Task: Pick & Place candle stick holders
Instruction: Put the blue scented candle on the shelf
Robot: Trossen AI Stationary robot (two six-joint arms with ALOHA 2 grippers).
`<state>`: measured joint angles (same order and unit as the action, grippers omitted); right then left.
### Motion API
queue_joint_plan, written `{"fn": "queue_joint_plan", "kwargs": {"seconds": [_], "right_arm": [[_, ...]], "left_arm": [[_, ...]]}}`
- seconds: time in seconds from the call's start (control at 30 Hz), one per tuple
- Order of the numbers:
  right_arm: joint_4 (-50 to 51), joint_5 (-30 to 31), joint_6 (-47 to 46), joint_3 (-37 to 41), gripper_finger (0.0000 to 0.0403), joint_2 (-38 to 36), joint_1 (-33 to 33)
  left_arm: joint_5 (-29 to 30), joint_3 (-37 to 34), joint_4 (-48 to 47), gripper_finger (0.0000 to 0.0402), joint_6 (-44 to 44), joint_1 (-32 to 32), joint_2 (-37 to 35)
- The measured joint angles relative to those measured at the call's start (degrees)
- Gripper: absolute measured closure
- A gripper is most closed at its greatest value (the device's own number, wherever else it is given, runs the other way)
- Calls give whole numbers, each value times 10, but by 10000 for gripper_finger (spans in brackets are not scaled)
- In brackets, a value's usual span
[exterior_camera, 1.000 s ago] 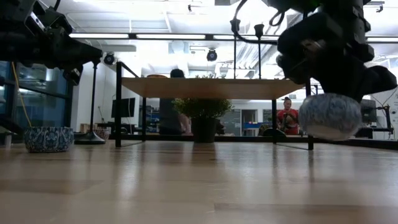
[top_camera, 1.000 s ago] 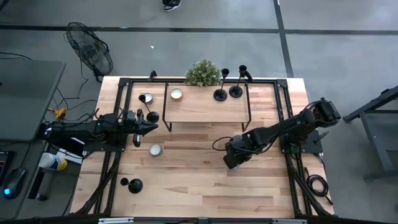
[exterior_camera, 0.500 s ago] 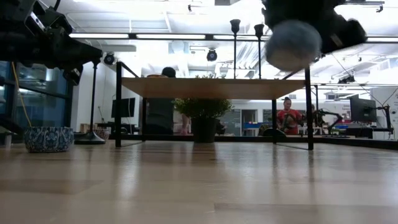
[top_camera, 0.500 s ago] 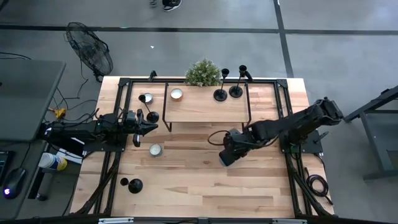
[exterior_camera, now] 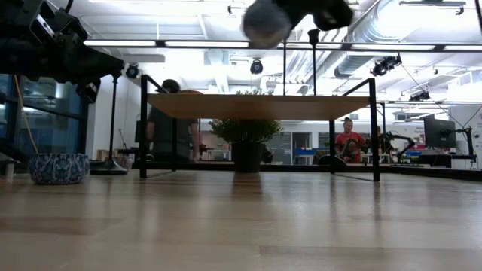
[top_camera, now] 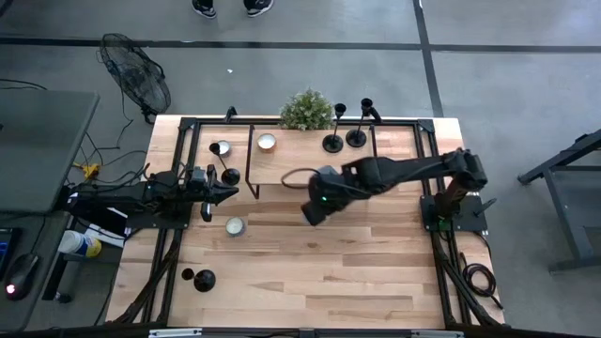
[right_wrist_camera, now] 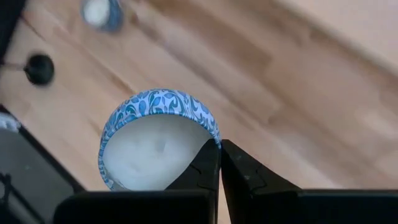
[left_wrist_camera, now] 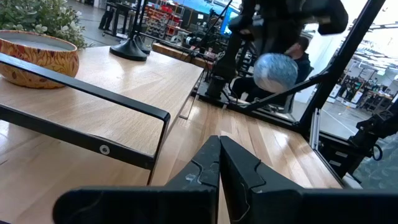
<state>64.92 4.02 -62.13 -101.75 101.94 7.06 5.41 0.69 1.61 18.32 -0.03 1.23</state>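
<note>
The wooden bench (top_camera: 310, 263) carries a black-framed wooden shelf (top_camera: 310, 161) along its far edge. The right arm reaches across the bench's middle, its right gripper (top_camera: 315, 207) pinched shut on the rim of a blue-patterned bowl (right_wrist_camera: 157, 140), held in the air by the shelf's front edge. The left gripper (top_camera: 225, 192) waits near the left edge, fingers closed on nothing. Two candle stick holders (top_camera: 344, 136) stand on the shelf's far right corner, one (top_camera: 228, 173) just beside the shelf's left end, another (top_camera: 199, 279) near the bench's front left corner.
</note>
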Motion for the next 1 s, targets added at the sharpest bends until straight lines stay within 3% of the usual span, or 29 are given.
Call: {"fn": "queue_joint_plan", "kwargs": {"seconds": [0.23, 0.43, 0.73, 1.0], "right_arm": [[0, 68, 31, -111, 402, 83, -39], [-3, 119, 1, -162, 402, 125, -61], [-4, 116, -126, -155, 403, 133, -86], [-5, 121, -162, -155, 403, 133, -102]], "left_arm": [[0, 0, 0, 400, 0, 0, 0], [0, 0, 0, 400, 0, 0, 0], [0, 0, 0, 400, 0, 0, 0], [0, 0, 0, 400, 0, 0, 0]]}}
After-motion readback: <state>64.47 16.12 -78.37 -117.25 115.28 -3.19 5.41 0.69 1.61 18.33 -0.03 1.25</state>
